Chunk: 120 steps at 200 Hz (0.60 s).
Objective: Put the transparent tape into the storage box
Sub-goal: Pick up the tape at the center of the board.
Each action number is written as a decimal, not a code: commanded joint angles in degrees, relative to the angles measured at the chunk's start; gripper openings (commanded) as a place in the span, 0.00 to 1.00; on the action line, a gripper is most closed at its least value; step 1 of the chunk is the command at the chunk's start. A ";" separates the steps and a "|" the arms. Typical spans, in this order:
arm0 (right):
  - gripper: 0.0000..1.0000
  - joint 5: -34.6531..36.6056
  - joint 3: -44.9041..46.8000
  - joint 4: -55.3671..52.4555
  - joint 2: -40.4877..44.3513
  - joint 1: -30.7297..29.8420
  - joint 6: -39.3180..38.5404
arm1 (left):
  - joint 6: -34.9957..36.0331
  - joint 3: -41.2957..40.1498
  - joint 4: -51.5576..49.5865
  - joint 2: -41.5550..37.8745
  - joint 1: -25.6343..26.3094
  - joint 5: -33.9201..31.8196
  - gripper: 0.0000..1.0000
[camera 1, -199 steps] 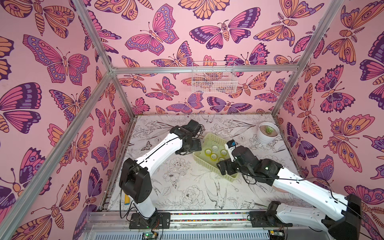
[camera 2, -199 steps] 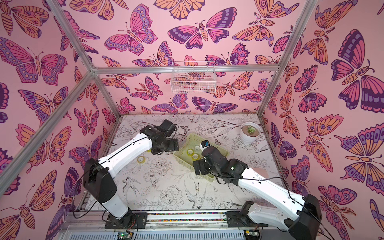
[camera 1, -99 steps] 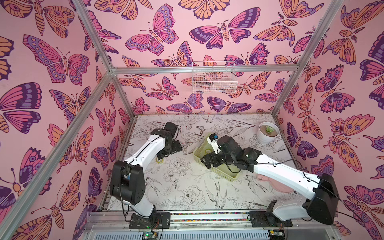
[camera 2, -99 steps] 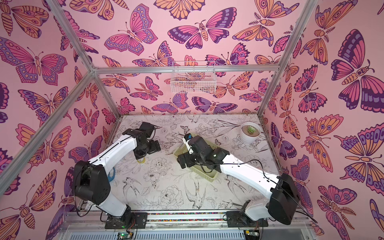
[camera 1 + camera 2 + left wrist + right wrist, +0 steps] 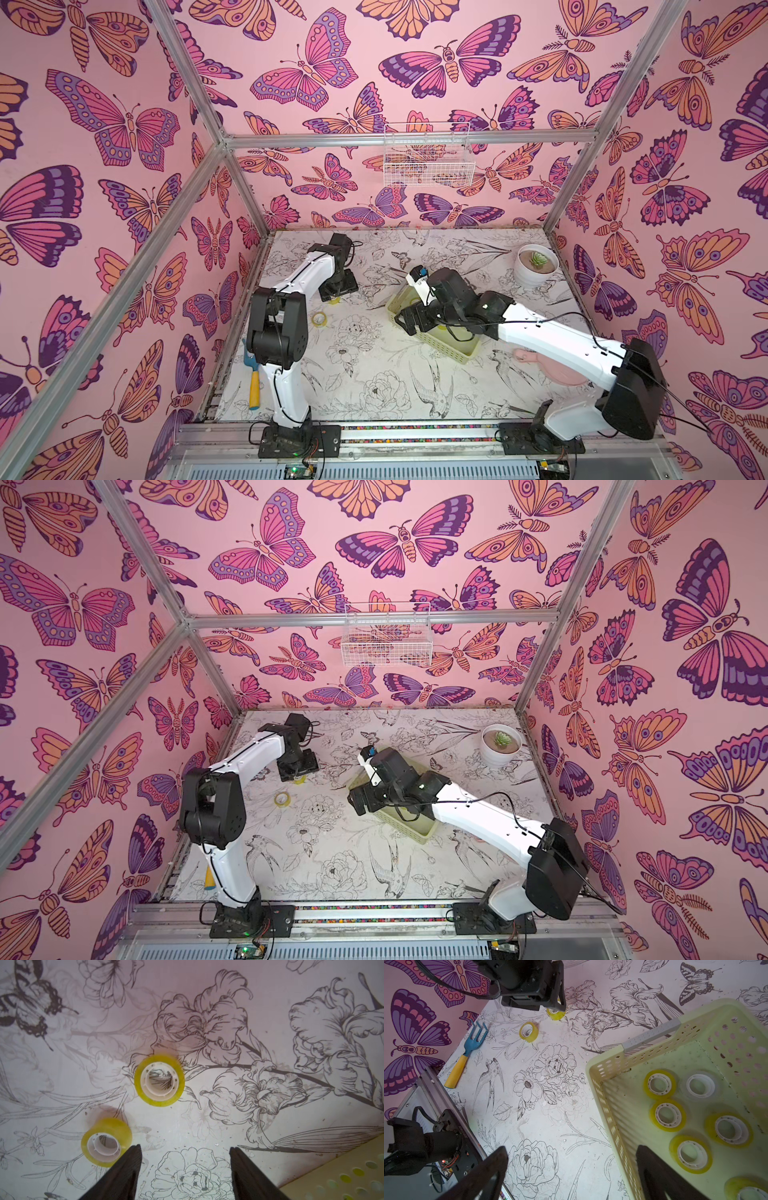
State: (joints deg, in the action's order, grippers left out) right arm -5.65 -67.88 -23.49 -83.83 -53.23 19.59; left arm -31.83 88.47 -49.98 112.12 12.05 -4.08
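Step in hand: picking up the next roll, grasp not yet made

- left end effector (image 5: 185, 1147) is low over the white flower-printed table (image 5: 207, 1012), fingers apart with nothing between them
- two yellow-tinted transparent tape rolls with white plastic cores lie flat on the table in front of it
- near roll (image 5: 106, 1142) is just beside one fingertip, outside the gap
- far roll (image 5: 159, 1080) lies apart from both fingers
- shallow pale yellow-green perforated plastic storage box (image 5: 612, 1105) sits mid-table, with at least five boxed rolls (image 5: 667, 1114) flat on its floor
- right end effector (image 5: 571, 1151) is wide open and empty, straddling the box wall with one finger over the floor and one outside

Judgement on the next move: shift the left end effector sideways until one roll is centred between the fingers, lower it, close across the roll's outer rim, then carry it to the box. Likely slip: a finger comes down on the near roll and pushes it away
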 commanded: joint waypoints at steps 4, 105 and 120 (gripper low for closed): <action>0.99 1.67 -1.56 -1.11 0.20 0.32 -0.61 | 1.59 1.81 -0.25 3.05 -1.28 0.15 0.59; 0.99 3.35 -1.38 -2.42 1.08 0.27 0.02 | 4.11 5.64 0.94 10.47 -3.34 1.53 0.38; 0.99 3.36 -1.27 -2.60 1.22 0.32 0.11 | 4.63 6.25 0.94 11.35 -3.50 1.53 0.38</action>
State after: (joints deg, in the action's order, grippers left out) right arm -3.22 -67.88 -24.51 -83.83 -53.23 19.46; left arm -28.77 93.30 -48.93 121.30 9.23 -2.79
